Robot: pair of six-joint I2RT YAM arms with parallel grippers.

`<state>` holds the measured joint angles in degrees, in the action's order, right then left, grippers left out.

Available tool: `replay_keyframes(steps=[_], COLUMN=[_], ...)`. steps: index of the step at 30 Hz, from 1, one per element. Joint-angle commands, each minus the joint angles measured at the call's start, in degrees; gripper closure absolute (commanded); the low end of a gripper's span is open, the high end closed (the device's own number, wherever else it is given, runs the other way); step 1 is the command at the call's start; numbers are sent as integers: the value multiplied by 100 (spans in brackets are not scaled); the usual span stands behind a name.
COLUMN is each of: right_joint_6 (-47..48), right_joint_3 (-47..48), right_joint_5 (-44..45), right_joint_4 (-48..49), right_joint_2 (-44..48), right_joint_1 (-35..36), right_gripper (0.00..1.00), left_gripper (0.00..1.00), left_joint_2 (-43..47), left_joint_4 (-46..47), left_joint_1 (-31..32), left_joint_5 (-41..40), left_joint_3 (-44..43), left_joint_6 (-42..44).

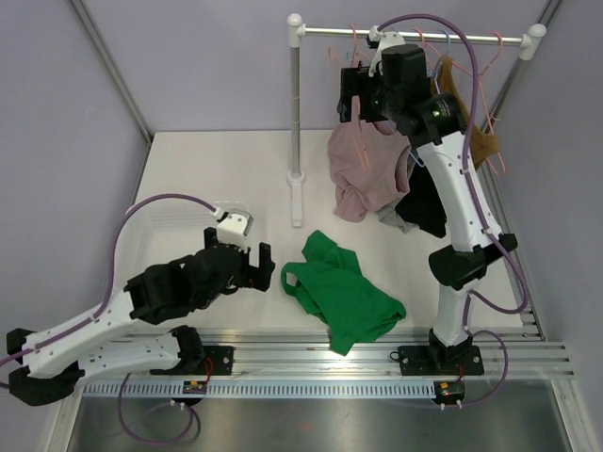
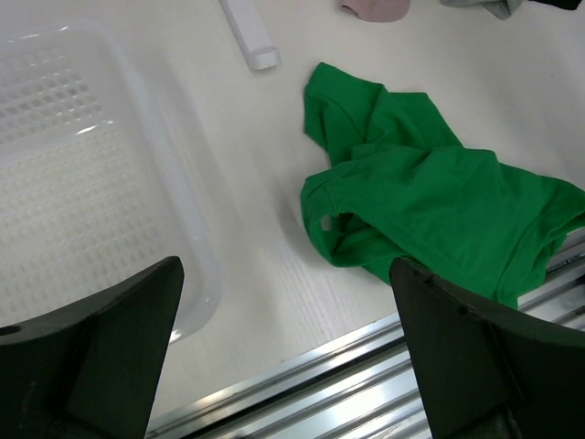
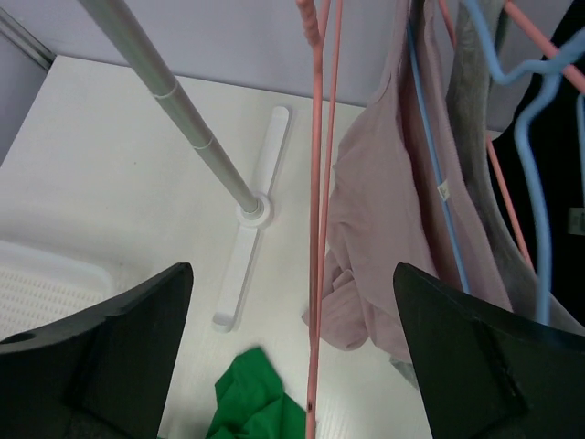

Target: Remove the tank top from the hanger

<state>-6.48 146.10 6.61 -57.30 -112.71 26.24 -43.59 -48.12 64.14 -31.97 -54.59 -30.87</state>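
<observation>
- The green tank top [image 1: 341, 294] lies crumpled on the table [image 1: 217, 169], at about 5 o'clock from the middle of the top view. It touches no hanger that I can see.
- The right gripper [image 3: 292, 302] is up at the rail [image 1: 415, 36], at 1 o'clock in the top view. Its fingers stand wide apart and hold nothing.
- In the right wrist view a bare pink hanger [image 3: 315, 183] hangs between those fingers. A pink garment [image 3: 384, 238] hangs at 3 o'clock of it, with a blue hanger [image 3: 539, 183] further to 3 o'clock.
- The left gripper [image 2: 285, 274] hovers well above the table at 8 o'clock in the top view. Its fingers are wide too, with nothing between them. The tank top is at 2 o'clock in its wrist view and the white basket [image 2: 82, 183] at 9 o'clock.
- Judged step: the removal itself looks done, and the right arm is at the point of letting go and pulling clear.
- The next move probably calls for the right arm to draw back toward 6 o'clock without snagging the pink hanger's wires. If the garment is to be tidied, the left gripper would need to drop toward 2 o'clock and pinch a fold.
</observation>
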Motion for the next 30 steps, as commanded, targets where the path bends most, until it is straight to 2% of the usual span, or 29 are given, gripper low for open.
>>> replay_keyframes(steps=[1, 4, 6, 7, 8, 13, 17, 25, 27, 29, 30], right_joint_6=[24, 68, -2, -46, -177, -643, -705, -732, -741, -723, -723], right_joint_3=[-291, -678, -1389, -2088, -2504, -4911, -5706, -6199, -6225, -6261, -6261], right_joint_5=[-55, 68, 42, -36, -107, -580, -1240, -1891, -1944, -2015, -2032], right_joint_4=[17, -158, -247, -203, 6, 684, 791, 720, 711, 738, 746], right_joint_2=[1143, 1854, 2599, 2909, 3565, 5406, 6312, 7139, 7236, 7289, 7324], right_joint_1=[-14, -14, -13, -14, -14, -14, -13, -14, -14, -13, -5], right_gripper=[0, 1, 0, 1, 1, 1, 1, 0, 1, 0, 1], left_gripper=[1, 1, 1, 1, 1, 1, 1, 2, 23, 52, 77], left_joint_2=[-595, -1314, -1747, -2167, -2414, -3733, -4875, -5931, -6038, -6108, -6091], left_joint_4=[1163, 1724, 2059, 2165, 2349, 2729, 2694, 3273, 3352, 3344, 3283], left_joint_1=[116, 388, 538, 573, 634, 670, 670, 679, 679, 688, 688], left_joint_5=[436, 516, 594, 639, 709, 990, 1183, 1693, 1834, 1878, 1870], left_joint_3=[-157, -289, -377, -473, -517, -877, -1255, -1142, -1107, -1098, -1098], left_joint_6=[125, 204, 301, 319, 345, 468, 398, 204, 161, 152, 143])
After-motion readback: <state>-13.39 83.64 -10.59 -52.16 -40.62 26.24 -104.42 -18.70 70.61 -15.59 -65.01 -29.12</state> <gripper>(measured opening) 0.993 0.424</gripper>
